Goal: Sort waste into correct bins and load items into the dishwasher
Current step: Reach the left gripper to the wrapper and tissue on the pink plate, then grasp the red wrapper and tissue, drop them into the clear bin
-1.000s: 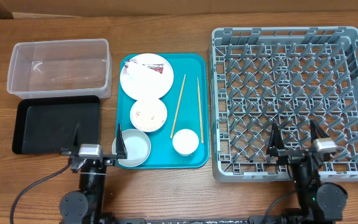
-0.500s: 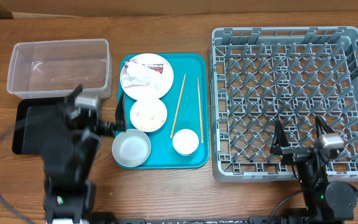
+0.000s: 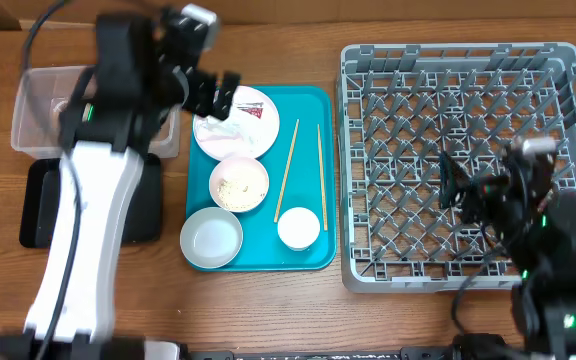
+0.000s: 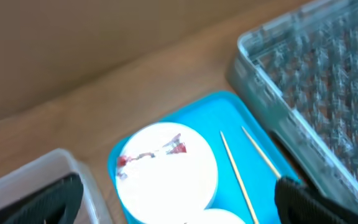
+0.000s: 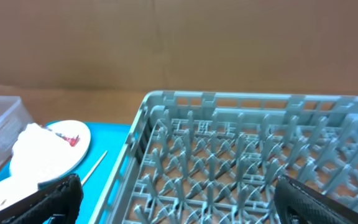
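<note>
The round white plate (image 3: 235,135) lies at the back of the teal tray (image 3: 308,105) with a crumpled napkin (image 5: 33,140) and a red wrapper (image 3: 256,113) on it. In front of it sit a white bowl with rice scraps (image 3: 239,183), a pale grey bowl (image 3: 211,238) and a small white cup (image 3: 299,228). Two chopsticks (image 3: 287,168) lie beside them. My left gripper (image 3: 218,95) hangs open above the plate's back left edge, holding nothing. The plate (image 4: 166,171) lies well below its fingers (image 4: 48,199). My right gripper (image 3: 463,190) is open and empty over the grey dish rack (image 3: 473,100).
The clear tub (image 3: 28,110) stands at the back left, partly hidden by my left arm. The black tray (image 3: 38,205) lies in front of it. The dish rack's lattice wall (image 5: 166,102) rises right beside the teal tray.
My left arm has risen from the table's front edge and swung back over the plate. My right arm has lifted and moved farther back over the dish rack. Both grippers stayed open.
</note>
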`<act>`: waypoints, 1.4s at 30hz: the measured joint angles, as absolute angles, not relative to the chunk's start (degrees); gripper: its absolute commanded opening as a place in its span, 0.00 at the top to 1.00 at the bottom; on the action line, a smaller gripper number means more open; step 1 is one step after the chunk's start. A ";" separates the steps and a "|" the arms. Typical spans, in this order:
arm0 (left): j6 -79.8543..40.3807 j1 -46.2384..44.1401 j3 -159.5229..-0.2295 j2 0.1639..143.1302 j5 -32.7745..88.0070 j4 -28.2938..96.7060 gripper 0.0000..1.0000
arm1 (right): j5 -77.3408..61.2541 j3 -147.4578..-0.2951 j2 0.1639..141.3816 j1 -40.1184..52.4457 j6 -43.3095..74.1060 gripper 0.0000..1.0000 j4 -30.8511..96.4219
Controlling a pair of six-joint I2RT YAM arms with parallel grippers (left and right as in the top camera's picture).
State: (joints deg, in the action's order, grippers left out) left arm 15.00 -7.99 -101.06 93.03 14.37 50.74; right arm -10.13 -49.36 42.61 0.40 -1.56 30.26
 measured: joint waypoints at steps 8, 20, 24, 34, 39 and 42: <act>29.17 -11.00 -119.92 113.21 12.47 67.79 0.00 | -13.58 -58.06 55.77 0.40 -1.45 0.00 36.64; 42.61 -11.00 -120.20 125.23 7.64 67.48 0.00 | -20.03 -58.06 61.41 0.40 -1.08 0.00 39.68; 47.48 -10.72 -120.38 128.18 6.17 65.80 0.01 | -20.58 -58.06 61.41 0.40 -1.08 0.00 39.94; 51.05 -9.26 -120.46 135.92 5.30 62.30 0.00 | -20.78 -58.06 61.41 0.40 -1.06 0.00 40.12; 51.07 -9.10 -120.46 137.21 7.22 63.61 0.32 | -20.78 -58.06 61.41 0.40 -1.06 0.00 40.10; 50.98 -9.13 -120.49 137.82 9.04 64.95 0.84 | -20.78 -58.06 61.41 0.40 -1.06 0.00 40.10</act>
